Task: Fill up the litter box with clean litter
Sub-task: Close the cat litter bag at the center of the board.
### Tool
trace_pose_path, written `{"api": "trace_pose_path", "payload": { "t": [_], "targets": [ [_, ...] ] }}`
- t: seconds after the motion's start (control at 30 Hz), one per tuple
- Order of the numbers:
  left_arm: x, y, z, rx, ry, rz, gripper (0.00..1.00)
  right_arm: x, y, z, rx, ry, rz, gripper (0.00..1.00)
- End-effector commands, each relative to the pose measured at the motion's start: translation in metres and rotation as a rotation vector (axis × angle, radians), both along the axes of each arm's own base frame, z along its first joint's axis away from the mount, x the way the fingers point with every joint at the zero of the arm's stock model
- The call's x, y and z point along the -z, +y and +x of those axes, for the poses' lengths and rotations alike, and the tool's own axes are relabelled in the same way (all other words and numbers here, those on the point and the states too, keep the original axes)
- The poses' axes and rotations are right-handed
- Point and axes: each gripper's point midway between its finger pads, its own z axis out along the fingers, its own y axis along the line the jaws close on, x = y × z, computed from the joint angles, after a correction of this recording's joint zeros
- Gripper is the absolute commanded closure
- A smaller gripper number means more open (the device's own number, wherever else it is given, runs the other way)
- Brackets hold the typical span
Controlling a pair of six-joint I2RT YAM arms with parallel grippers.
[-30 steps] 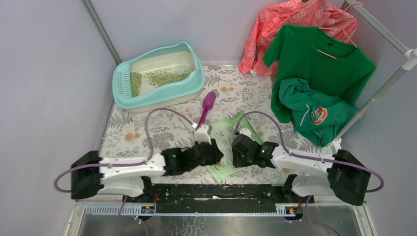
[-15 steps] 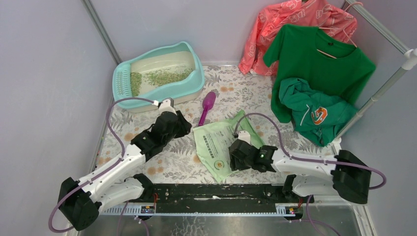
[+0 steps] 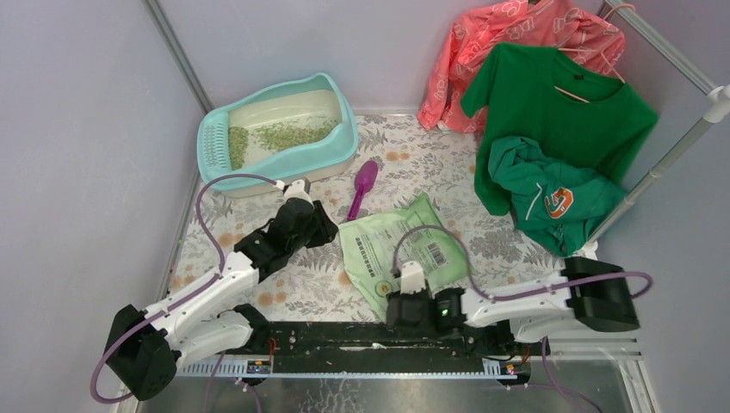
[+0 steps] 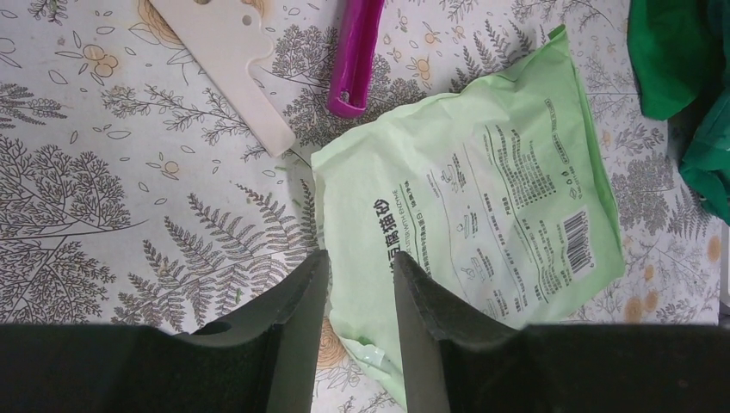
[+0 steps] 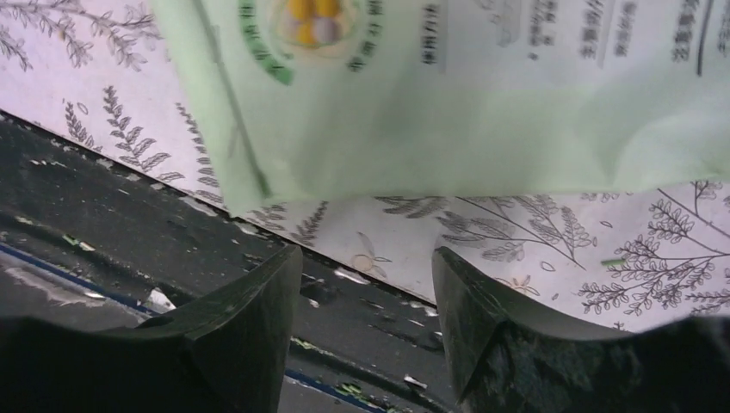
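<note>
Thinly, granular clean litter (image 3: 288, 134) covers the smooth turquoise litter box (image 3: 348, 122) basin, far-left corner. Left gripper (image 4: 360, 260) gapes narrowly and right gripper (image 5: 366, 256) wide, both empty.

Litter box (image 3: 348, 131) sits at far-left corner of worktop (image 3: 297, 288), grate end to the left. Clean litter (image 3: 284, 134) covers the basin's left and middle, patchy. Purple scoop (image 3: 363, 184) lies just right of the box. Green bag (image 3: 405, 249) lies flat, centre toward near edge. Left tool (image 3: 317, 225) hovers between box and bag, left of the scoop handle. Right tool (image 3: 394, 311) is at near edge, by the bag's near corner. Tool openings: left narrow, right wide. Clothes (image 3: 551, 103) hang at far-right corner.
</note>
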Motion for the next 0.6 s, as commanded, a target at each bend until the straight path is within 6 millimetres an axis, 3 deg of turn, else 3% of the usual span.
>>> {"api": "trace_pose_path", "payload": {
  "t": [0.0,0.13,0.27,0.57],
  "targets": [
    [-0.014,-0.001,0.005,0.011,-0.054,-0.024,0.59,-0.028,0.026,0.02,-0.056,-0.303,-0.164,0.34],
    [-0.018,0.002,0.004,0.001,-0.061,-0.026,0.59,-0.036,0.039,0.019,-0.153,-0.464,-0.43,0.29],
    [-0.021,0.003,0.002,0.001,-0.068,-0.042,0.59,-0.025,0.04,0.019,-0.237,-0.547,-0.647,0.28],
    [-0.022,0.003,0.0,0.006,-0.073,-0.048,0.59,-0.018,0.032,0.02,-0.274,-0.561,-0.648,0.19]
  ]
}}
